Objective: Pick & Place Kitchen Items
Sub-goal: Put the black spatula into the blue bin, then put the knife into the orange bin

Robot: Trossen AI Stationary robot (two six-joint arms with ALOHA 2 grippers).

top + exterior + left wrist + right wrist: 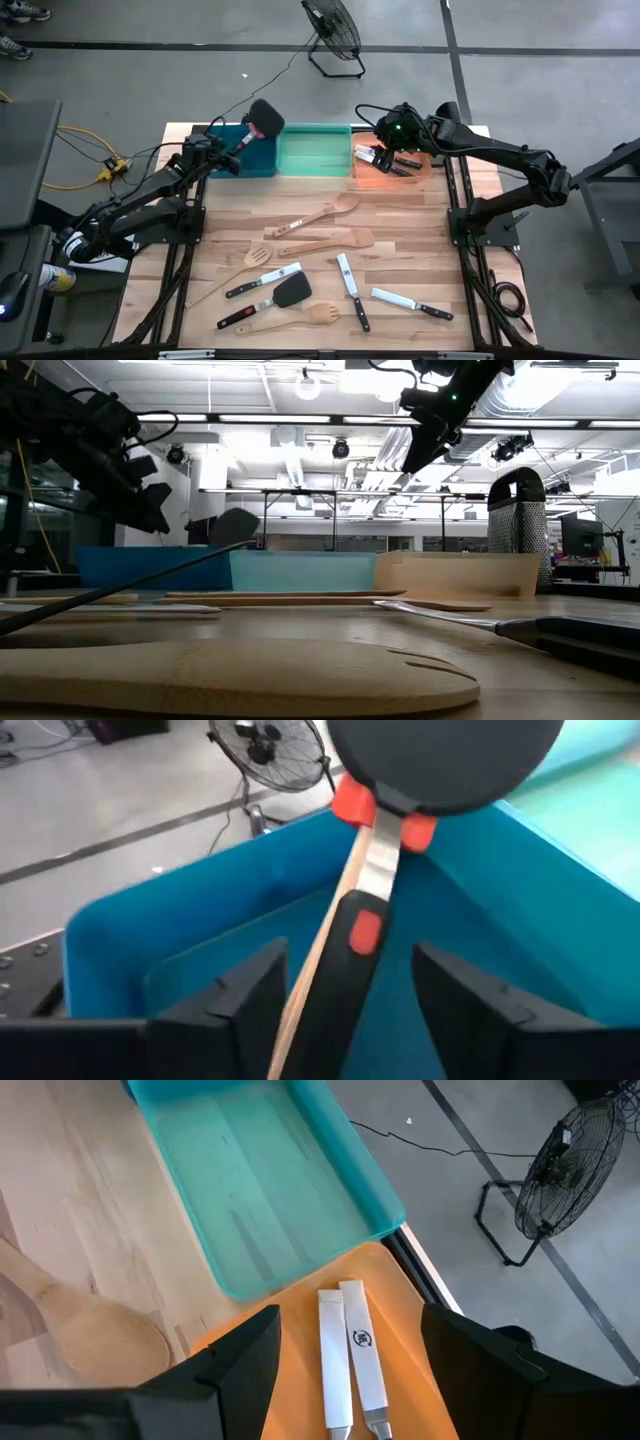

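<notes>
Overhead, the left gripper (222, 153) hangs wide open above the blue bin (250, 158), where a black turner (256, 124) leans, head past the far rim. The right gripper (378, 152), also spread, hovers over two knives (350, 1360) lying parallel in the orange bin (410, 1380). The green bin (314, 150) sits between.

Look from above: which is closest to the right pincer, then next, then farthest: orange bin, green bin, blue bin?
From the right pincer:
1. Orange bin, right beneath it.
2. Green bin, in the middle of the row.
3. Blue bin, far end, by the left arm.
</notes>
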